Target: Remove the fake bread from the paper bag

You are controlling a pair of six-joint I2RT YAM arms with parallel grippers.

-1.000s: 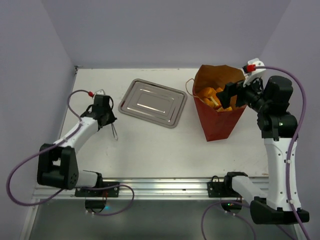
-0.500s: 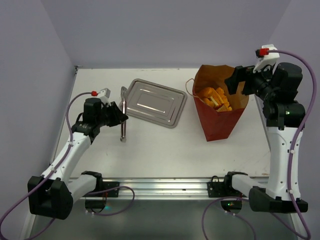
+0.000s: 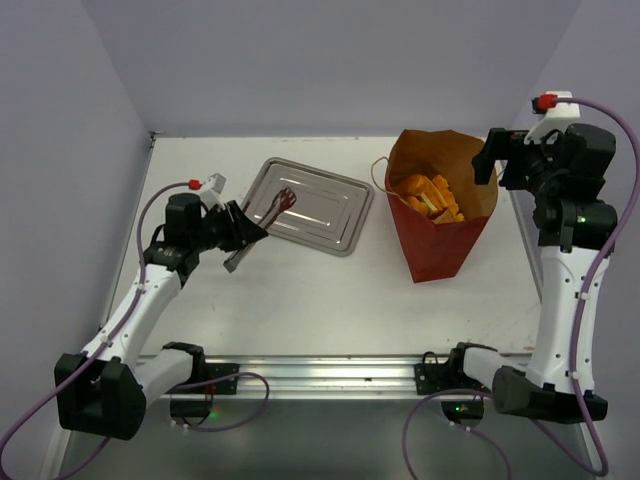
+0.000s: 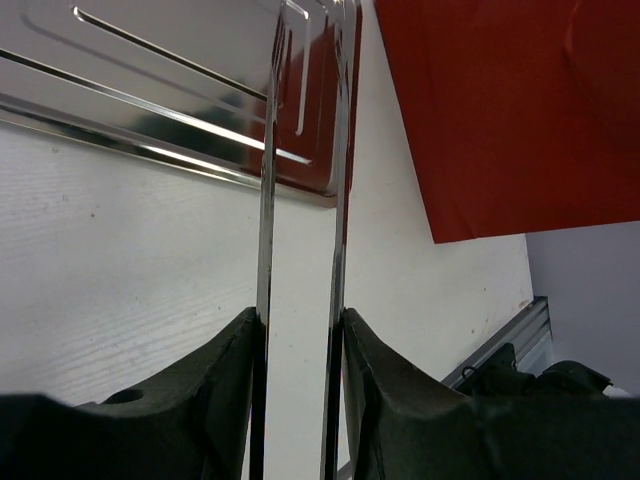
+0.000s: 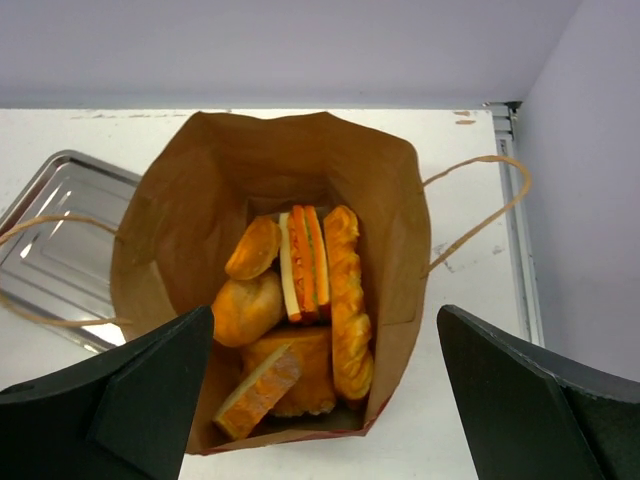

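Note:
The dark-red paper bag (image 3: 440,245) stands open at the right of the table, tan inside (image 5: 200,180). Several glossy golden-orange fake breads (image 3: 430,195) lie in it; the right wrist view shows a braided loaf (image 5: 348,300), toast slices (image 5: 303,262) and rolls. My right gripper (image 3: 487,160) hangs above the bag's right rim, open and empty. My left gripper (image 3: 240,232) holds metal tongs (image 3: 270,215), whose two blades (image 4: 268,200) reach over the steel tray.
A flat steel tray (image 3: 330,228) lies at mid-table, left of the bag; it also shows in the left wrist view (image 4: 150,60) and the right wrist view (image 5: 60,220). The bag's twine handles (image 5: 480,215) stick out sideways. A metal rail (image 3: 320,375) runs along the near edge.
My left gripper has lifted the tongs and swung their tips up over the tray. My right gripper has moved a little to the right, to above the bag's right rim.

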